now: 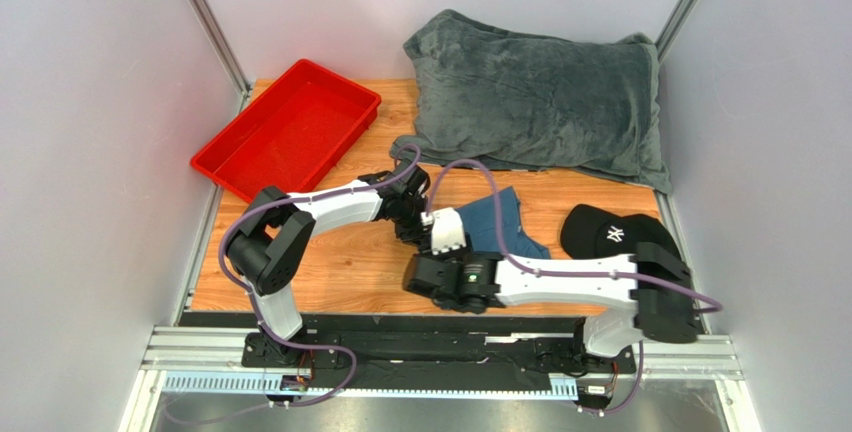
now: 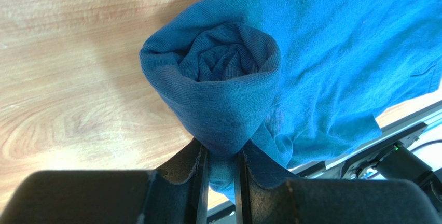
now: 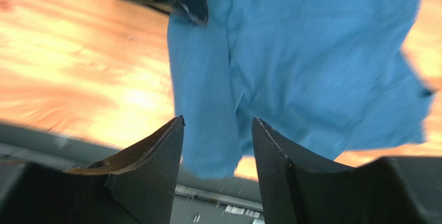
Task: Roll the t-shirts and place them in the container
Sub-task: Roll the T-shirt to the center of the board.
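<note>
Tee (image 1: 505, 217) lies on the worktop (image 1: 340, 262), right of the tray (image 1: 290, 132) and nearer to me, well apart from it. One end is wound into a tight spiral roll (image 2: 223, 63). The rest spreads flat, trailing away from the tray.

Left jaws: pressed nearly together, pinching the tee's outer layer just under the roll, with cloth caught between the pads (image 2: 203, 193). My reading of why: the pinch anchors the wound end so the spiral does not slacken while the other side is being gripped.

Right jaws: spread, with the fingertips (image 3: 168, 146) either side of a loose flap at the tee's edge. They are not clamped on it, as far as the blurred wrist view lets me say. They sit close beside the left jaws, on the side away from the tray. I judge this is so both sides of the roll can be turned evenly.

Stage: rolling part done; a wide flat stretch is not yet rolled.

Risk: with one side pinched only, the roll may skew or go cone-shaped.

Also noted: grey blanket (image 1: 540, 92) right of the tray along the far edge; black cap (image 1: 610, 232) well right of the tray, past the tee.
</note>
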